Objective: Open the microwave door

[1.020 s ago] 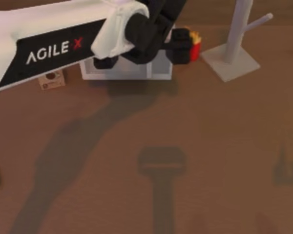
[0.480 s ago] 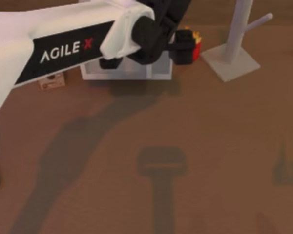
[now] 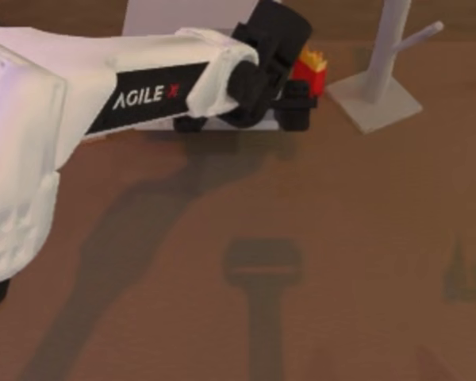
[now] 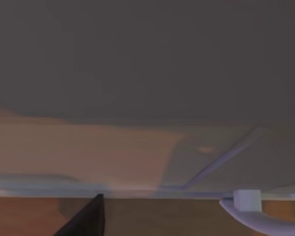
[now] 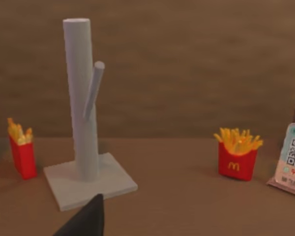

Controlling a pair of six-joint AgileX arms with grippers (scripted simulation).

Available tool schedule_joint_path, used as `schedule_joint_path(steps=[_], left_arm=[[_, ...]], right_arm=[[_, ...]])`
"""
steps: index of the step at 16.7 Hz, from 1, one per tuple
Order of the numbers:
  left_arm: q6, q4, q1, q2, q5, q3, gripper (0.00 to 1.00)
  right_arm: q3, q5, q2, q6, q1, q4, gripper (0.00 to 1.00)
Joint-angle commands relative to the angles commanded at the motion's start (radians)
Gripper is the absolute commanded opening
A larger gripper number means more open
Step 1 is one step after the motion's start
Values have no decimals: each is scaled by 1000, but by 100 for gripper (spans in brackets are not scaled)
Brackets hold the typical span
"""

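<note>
The left gripper (image 3: 297,111) sits at the upper centre of the top view, at the front right corner of the microwave (image 3: 182,16). Whether its fingers are parted or closed cannot be determined; one dark fingertip (image 4: 91,219) shows at the lower edge of the left wrist view. That view is filled at close range by the microwave door (image 4: 137,152), a translucent greyish panel, with its pale bar handle (image 4: 258,216) curving in at the lower right. From above, the microwave lies mostly under the left arm (image 3: 143,87); only its light top face at the upper edge and a strip of its front are exposed. Its long axis runs left to right across the frame, and its front faces the lower edge. How far the door stands open cannot be determined.

A red fries carton (image 3: 308,71) stands just beside the gripper. The white branched stand (image 3: 377,91) is farther right, on the brown table (image 3: 341,238).

The right gripper (image 5: 86,219) is outside the top view; its wrist view faces the stand.
</note>
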Motion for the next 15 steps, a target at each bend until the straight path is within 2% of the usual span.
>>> schedule_joint_path(steps=[1, 14, 15], left_arm=[[0, 0, 0, 0, 0, 0, 100], [0, 0, 0, 0, 0, 0, 2], [0, 0, 0, 0, 0, 0, 0]], right_arm=[[0, 0, 0, 0, 0, 0, 100], [0, 0, 0, 0, 0, 0, 100], [0, 0, 0, 0, 0, 0, 100]])
